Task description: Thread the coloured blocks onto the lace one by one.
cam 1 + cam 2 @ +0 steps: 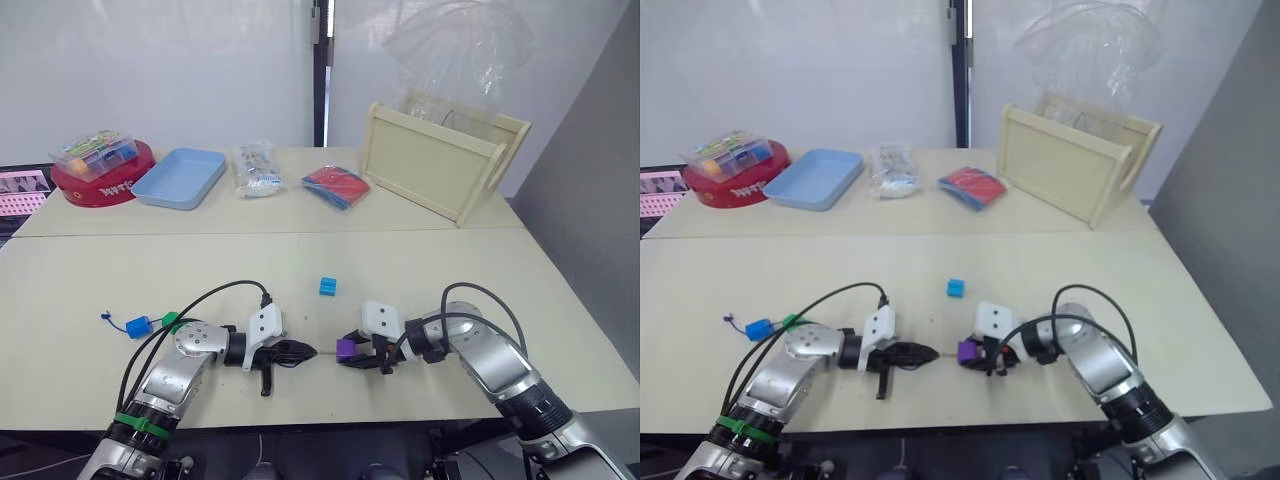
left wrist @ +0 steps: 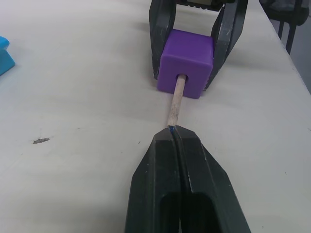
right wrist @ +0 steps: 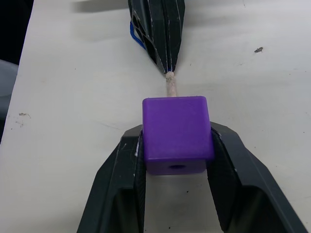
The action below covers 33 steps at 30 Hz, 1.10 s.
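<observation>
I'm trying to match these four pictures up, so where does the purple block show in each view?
Left eye view: purple block low centre, held by the right end effector.
Right eye view: low centre, just below the cyan block.
Left wrist view: upper centre, the lace's pale tip entering its hole.
Right wrist view: centre, between the fingers.
Shared landmark: the pale tip.

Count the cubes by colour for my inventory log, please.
Purple cube: 1
Cyan cube: 1
Blue cube: 1
Green cube: 1
Total: 4 cubes
</observation>
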Available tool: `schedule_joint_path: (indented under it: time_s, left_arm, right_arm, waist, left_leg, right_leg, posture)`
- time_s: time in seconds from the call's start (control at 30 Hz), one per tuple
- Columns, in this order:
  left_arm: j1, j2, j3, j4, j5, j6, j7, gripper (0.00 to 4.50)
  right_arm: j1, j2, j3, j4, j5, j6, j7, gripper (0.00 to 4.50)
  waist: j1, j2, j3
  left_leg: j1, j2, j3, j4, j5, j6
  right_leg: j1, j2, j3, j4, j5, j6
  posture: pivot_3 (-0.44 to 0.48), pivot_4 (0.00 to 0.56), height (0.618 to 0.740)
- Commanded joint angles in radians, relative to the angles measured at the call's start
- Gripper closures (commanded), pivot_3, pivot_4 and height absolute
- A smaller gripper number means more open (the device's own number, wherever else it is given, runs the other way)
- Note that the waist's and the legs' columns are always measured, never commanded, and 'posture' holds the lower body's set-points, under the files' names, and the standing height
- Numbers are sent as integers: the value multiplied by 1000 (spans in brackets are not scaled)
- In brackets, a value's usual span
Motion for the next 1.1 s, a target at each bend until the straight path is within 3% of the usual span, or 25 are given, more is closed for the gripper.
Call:
schedule_joint_path:
  time_s: [0.03,0.3,0.5,0.83,1.1]
  left_arm:
    - [-17,-35,-41,-12,5,19,6,4500]
    - [-62,-110,-79,-15,13,39,23,4500]
    - [-62,-91,-59,-25,5,57,6,4500]
    - [-57,1,17,-126,-78,183,-22,1441]
    - [32,70,-26,-85,8,66,-9,1441]
  right_arm:
    - [13,2,24,-22,3,3,7,3325]
    - [9,4,31,-22,0,6,6,3325]
    - [7,2,31,-21,-3,7,5,3325]
    - [11,-1,28,-18,-7,5,-1,3325]
    - [11,-9,21,-18,-4,6,-2,3325]
  waist:
    - [2,0,0]
    - [0,0,0]
    - [2,0,0]
    - [-4,0,0]
    - [-2,0,0]
  left_leg:
    - [0,0,0,0,0,0]
    - [0,0,0,0,0,0]
    - [0,0,0,0,0,0]
    - [0,0,0,0,0,0]
    - [0,0,0,0,0,0]
  right_leg:
    - [0,0,0,0,0,0]
    - [0,0,0,0,0,0]
    - [0,0,0,0,0,0]
    - [0,0,0,0,0,0]
    - [0,0,0,0,0,0]
  posture:
    - [0,150,740]
    - [0,150,740]
    - [0,150,740]
    - [0,150,740]
    - [0,150,740]
